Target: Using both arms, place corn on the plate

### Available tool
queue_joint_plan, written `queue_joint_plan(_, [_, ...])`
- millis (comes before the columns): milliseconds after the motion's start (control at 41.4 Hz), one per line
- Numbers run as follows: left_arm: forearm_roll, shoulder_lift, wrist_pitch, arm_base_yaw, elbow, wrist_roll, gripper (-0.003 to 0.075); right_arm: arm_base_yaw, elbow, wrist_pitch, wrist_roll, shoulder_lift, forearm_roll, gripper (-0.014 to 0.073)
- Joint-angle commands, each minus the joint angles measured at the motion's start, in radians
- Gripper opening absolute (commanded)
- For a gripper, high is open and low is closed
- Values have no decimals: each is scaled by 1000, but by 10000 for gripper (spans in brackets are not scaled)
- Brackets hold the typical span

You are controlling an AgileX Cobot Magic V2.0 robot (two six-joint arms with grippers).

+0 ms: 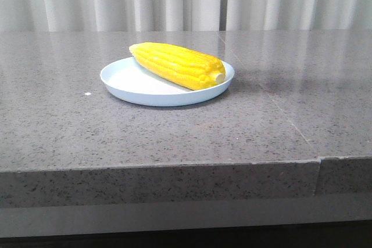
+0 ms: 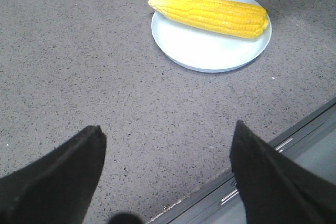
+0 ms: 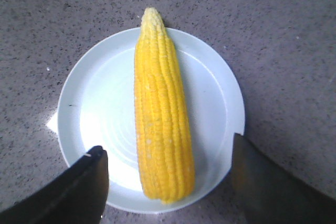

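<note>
The corn (image 1: 177, 65) is bright yellow, its kernels in neat rows, tapered to a pale tip at one end and cut to a pale stub at the other. It lies on its side across the plate (image 1: 131, 82), the tip reaching just over the rim. The plate is round, shallow and pale blue-white, resting on my speckled grey worktop (image 1: 87, 132). My right claw (image 3: 168, 182) hangs over plate and cob, wide open and holding nothing. My left claw (image 2: 165, 169) is spread open too, empty, well apart from the plate.
</note>
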State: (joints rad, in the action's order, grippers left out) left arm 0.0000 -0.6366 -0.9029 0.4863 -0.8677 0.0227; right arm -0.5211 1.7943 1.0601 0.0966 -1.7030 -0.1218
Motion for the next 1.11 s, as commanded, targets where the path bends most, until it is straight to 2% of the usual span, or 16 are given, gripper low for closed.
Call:
queue_joint_plan(0, [0,-2,70,8,-27,-8,491,1,-36,-31,-2,136,19,519])
queue_joint_plan(363, [0,-2,70,8,-27,-8,491,1,-391,-63,-43,543,23,519])
queue_joint_plan(556, [0,-2,70,8,-27,-8,491,1,-588,-62,-138,766,101,519])
queue_joint_plan(701, [0,-2,70,8,-27,-8,491,1,-719,-63,-148,934,122,519])
queue_joint_plan(919, [0,-2,70,8,-27,-8,491,1,-867,-80,-138,1117,122,519])
queue_joint_plan(1088, [0,-2,94,8,-27,-8,491,1,-915,-81,-129,1187,122,519])
